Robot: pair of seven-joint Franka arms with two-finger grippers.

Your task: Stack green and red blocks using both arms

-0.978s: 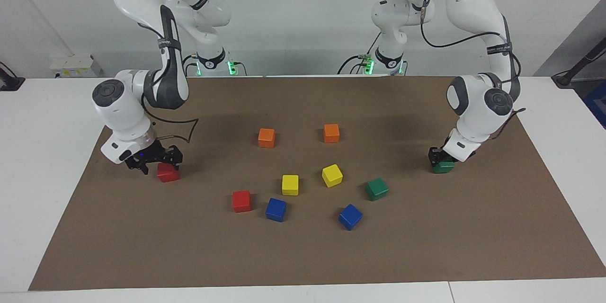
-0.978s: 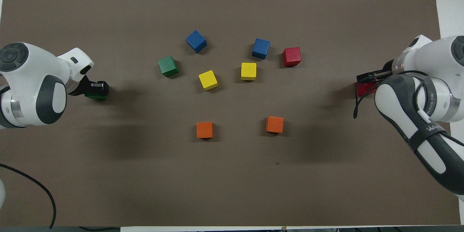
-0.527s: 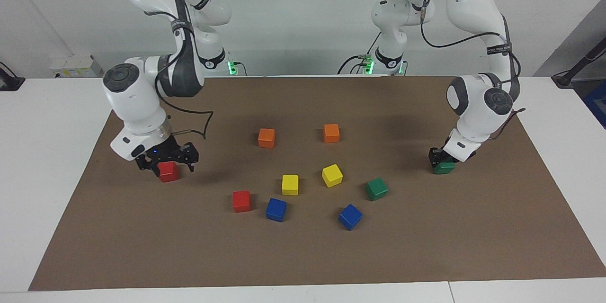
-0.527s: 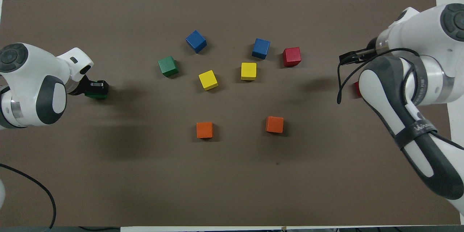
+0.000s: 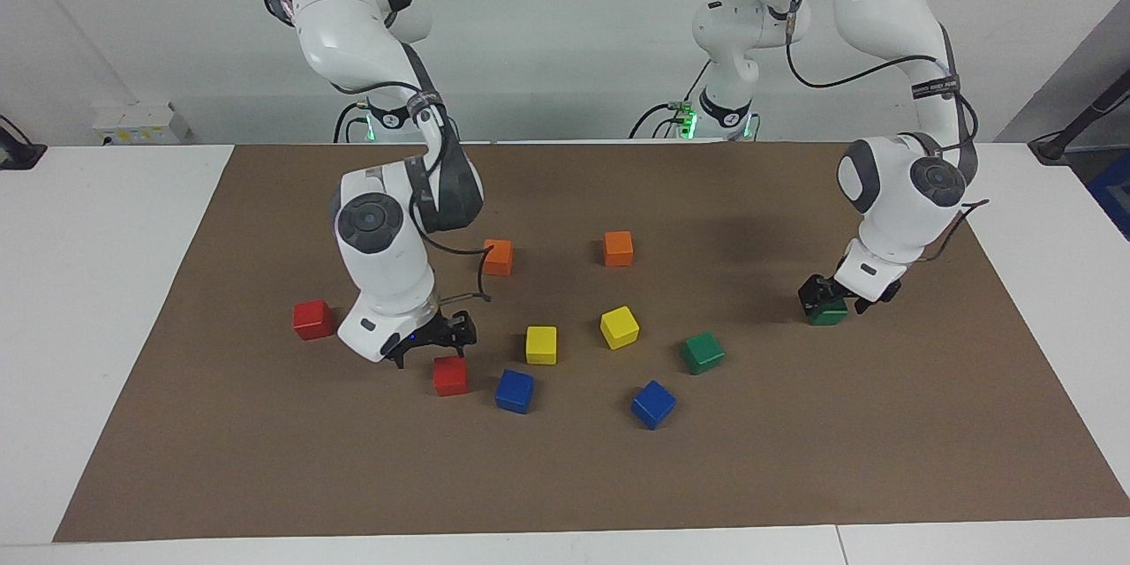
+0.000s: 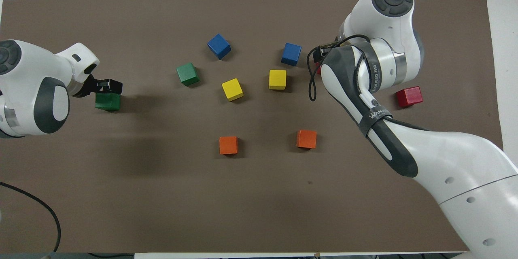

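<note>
We saw the right arm (image 5: pixel 388 106) reach out from its base, fold sharply at the elbow and drop its wrist steeply, so that the right gripper (image 5: pixel 439 344) hung low with its fingers apart and pointing downward, a red cube directly beneath the tips and untouched. The left arm (image 5: pixel 892 62) arched up from its base and bent down at its own end of the table; the left gripper (image 5: pixel 834 296) sat low, fingers spread, straddling the top of a green cube just below it without clamping it.
</note>
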